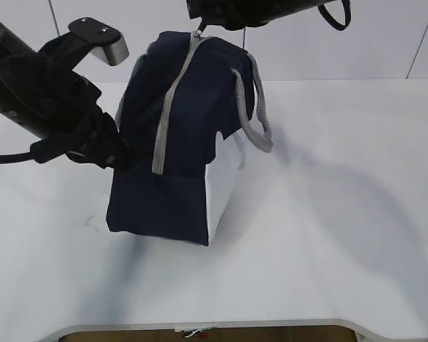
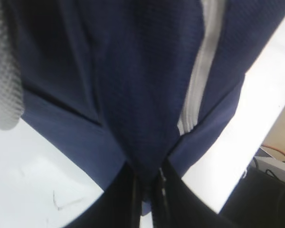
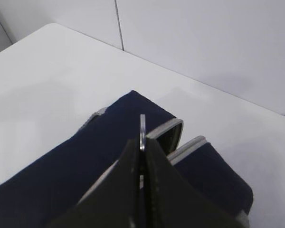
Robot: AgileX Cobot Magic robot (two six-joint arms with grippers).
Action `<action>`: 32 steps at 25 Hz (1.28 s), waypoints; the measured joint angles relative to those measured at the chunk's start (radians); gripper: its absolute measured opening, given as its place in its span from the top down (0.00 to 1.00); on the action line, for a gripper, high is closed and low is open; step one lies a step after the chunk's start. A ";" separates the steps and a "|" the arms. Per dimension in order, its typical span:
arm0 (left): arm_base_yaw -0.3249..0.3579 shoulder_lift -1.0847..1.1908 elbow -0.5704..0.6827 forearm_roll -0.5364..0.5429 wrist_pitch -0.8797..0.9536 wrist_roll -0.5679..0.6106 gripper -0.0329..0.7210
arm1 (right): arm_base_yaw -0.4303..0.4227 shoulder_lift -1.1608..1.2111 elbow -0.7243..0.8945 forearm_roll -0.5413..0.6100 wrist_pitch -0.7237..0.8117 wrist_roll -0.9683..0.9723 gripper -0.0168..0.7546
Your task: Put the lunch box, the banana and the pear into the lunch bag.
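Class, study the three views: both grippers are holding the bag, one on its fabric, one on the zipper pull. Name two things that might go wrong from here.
1. The right gripper pinches only the thin ring pull; it may slip out, stalling the zipper.
2. The left gripper clamps just a fold of the lunch bag; the fabric might pull free, letting the bag tip or slide on the table.

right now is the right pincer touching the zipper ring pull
Touching. The right wrist view shows the right pincer shut on the ring pull, whose metal edge sticks up between its tips above the lunch bag.
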 joint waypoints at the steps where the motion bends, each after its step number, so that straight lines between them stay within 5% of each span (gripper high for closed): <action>1: 0.000 -0.001 0.000 0.002 0.008 0.000 0.95 | 0.000 0.007 0.000 -0.002 -0.011 0.000 0.96; 32: 0.000 -0.056 0.006 0.052 -0.045 -0.056 0.95 | -0.021 0.119 -0.026 0.022 -0.142 0.000 0.96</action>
